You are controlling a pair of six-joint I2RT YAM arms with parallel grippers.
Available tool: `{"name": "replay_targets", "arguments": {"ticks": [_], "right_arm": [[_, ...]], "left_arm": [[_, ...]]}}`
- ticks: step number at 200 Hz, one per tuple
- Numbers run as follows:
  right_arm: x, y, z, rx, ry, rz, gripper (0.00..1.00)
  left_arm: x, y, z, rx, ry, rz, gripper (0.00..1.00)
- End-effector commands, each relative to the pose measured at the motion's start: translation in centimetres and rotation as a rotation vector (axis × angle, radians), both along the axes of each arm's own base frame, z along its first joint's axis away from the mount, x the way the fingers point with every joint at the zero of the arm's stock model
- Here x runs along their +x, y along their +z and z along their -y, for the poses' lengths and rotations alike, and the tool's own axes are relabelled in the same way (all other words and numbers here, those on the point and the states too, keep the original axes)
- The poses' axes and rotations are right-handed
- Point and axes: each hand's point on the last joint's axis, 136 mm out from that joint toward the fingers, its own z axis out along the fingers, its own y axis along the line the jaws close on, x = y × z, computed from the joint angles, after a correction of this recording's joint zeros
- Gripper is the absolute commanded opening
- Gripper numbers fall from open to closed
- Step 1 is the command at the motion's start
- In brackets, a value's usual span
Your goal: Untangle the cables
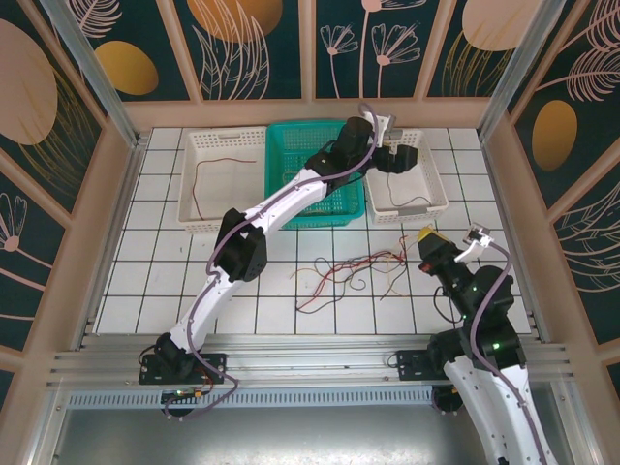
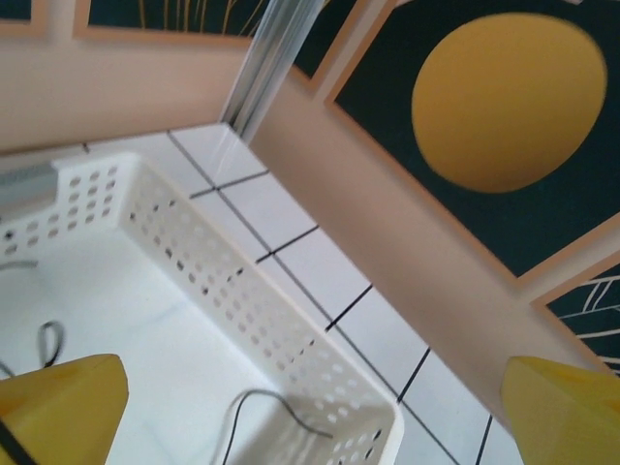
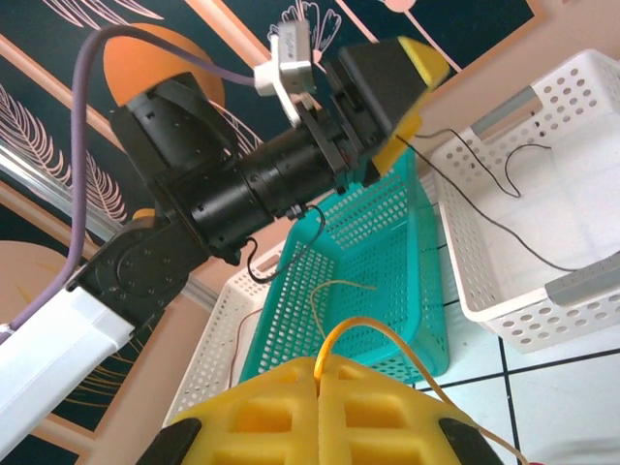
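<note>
On the tabletop [image 1: 155,281], over the white basket [image 1: 407,216], the left claw [image 1: 392,155] gapes above a black cable [image 2: 254,395] lying inside: lift straight out. Right claw [image 3: 320,378], pinching a yellow-tan cable [image 3: 360,321], should draw slowly from the tangled cables [image 1: 349,271] nearby

This was a robotics lab cell: a white-tiled bench [image 1: 145,291] boxed in by leaf-patterned panels [image 1: 407,48] and aluminium posts [image 1: 92,68], with two cabled robot arms [image 1: 218,281] bolted to a metal rail [image 1: 310,366] at 6 o'clock and three plastic baskets [image 1: 225,134] lined up at 12 o'clock.
</note>
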Motion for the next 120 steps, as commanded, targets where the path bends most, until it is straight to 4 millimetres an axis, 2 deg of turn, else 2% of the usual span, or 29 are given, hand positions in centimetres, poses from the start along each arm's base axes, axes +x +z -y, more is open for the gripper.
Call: {"name": "replay_targets", "arguments": {"ticks": [1, 77, 120], "right_arm": [[-0.3, 1.5, 0.6, 0.0, -0.027, 0.014, 0.0], [-0.6, 1.8, 0.7, -0.009, -0.029, -0.009, 0.0], [-0.2, 0.7, 0.2, -0.019, -0.012, -0.047, 0.0]], "left_arm": [[-0.6, -2.7, -0.6, 0.095, 0.001, -0.079, 0.98], [-2.5, -5.3, -2.1, 0.168, 0.034, -0.303, 0.99], [-2.9, -5.2, -3.0, 0.179, 0.081, -0.379, 0.98]]}}
